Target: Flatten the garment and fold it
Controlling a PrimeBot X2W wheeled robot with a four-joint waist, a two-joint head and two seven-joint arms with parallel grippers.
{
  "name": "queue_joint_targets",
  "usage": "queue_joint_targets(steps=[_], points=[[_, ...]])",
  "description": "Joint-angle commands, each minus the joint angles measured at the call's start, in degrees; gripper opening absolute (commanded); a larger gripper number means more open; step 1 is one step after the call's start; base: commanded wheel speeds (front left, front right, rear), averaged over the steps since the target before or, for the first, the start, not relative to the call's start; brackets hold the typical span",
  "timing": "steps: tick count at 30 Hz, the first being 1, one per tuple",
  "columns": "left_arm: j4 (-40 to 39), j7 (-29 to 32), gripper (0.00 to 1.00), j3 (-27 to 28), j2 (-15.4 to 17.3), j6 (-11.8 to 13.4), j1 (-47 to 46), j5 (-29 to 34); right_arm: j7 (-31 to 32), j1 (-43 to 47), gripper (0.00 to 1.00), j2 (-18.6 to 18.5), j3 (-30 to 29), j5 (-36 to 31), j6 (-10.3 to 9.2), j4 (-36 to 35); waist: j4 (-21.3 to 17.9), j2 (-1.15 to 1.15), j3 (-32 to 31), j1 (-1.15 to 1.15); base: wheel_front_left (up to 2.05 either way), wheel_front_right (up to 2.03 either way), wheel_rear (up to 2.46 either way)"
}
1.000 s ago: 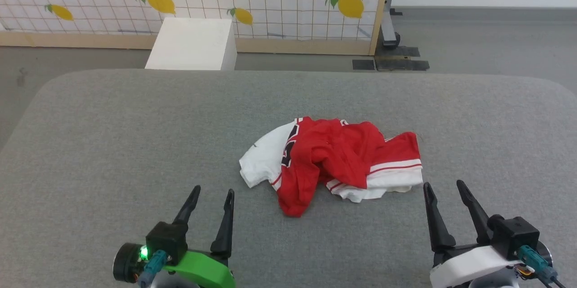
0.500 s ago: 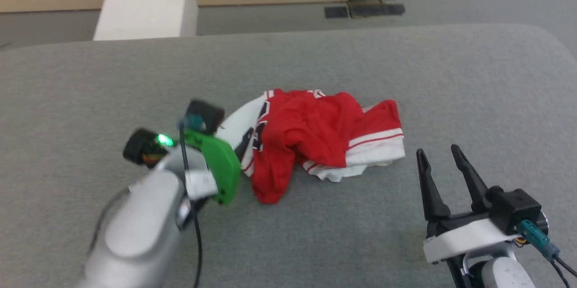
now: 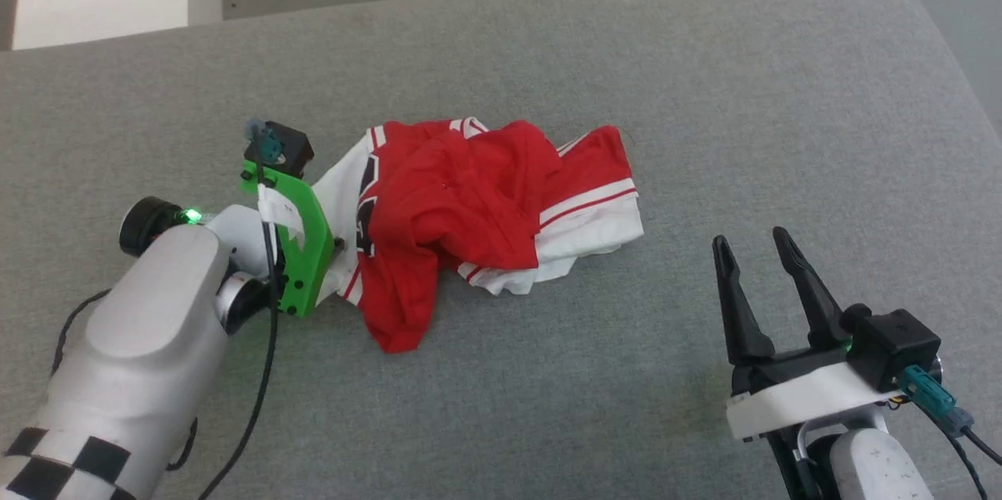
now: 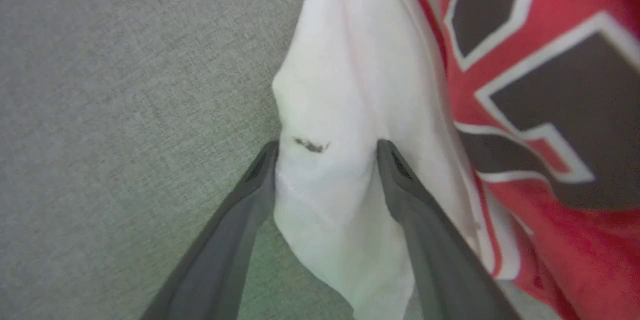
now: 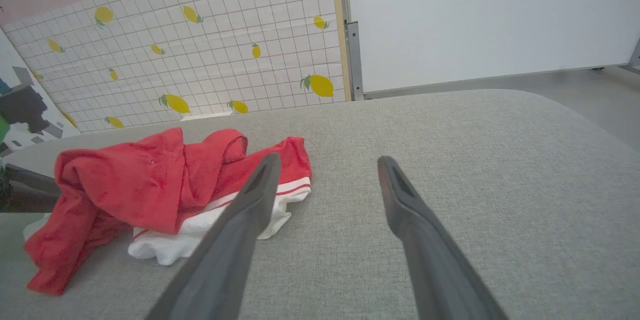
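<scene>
White sleeve (image 4: 345, 84) lies between the fingers of the splayed, unclamped left gripper (image 4: 327, 145); right gripper (image 3: 750, 238) splayed too (idle). Closing might catch extra shirt (image 3: 462, 203) layers, depth unclear.

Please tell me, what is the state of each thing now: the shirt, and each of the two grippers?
garment: crumpled in a heap on the grey surface, not flattened, not folded.
left gripper: open, fingers on either side of the white sleeve, not closed on it.
right gripper: open, empty, apart from the garment.
</scene>
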Motion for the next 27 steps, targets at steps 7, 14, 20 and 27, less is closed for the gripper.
queue_joint_targets(steps=[7, 14, 20, 27], points=[[2.10, -5.50, 0.00, -0.32, 0.96, 0.68, -0.10, -3.95, -0.29, -0.59, 1.00, 0.03, -0.41, -0.41, -0.09, 0.62, 1.17, 0.00, -0.77, 0.00, 0.00, 0.00, 0.00], [0.91, -22.80, 0.00, 5.57, 1.42, 6.01, 1.33, -3.58, -0.29, 0.62, 1.00, 0.03, -1.72, -1.50, -0.09, 1.72, 5.38, 0.00, -4.90, 0.00, 0.00, 0.00, 0.00], [-0.34, -29.62, 0.09, 10.26, 2.61, 11.59, 10.07, -6.66, -0.29, 1.63, 1.00, 0.03, -3.29, -2.09, -0.09, 3.46, 10.36, 0.00, -7.23, 0.00, 0.00, 0.00, 0.00], [1.29, -34.05, 1.00, 11.91, 1.47, 14.52, 14.92, -7.89, 0.62, 1.28, 1.00, 0.03, -3.78, -2.86, -0.09, 5.11, 12.77, 0.00, -8.09, 0.00, 0.00, 0.00, 0.00]])
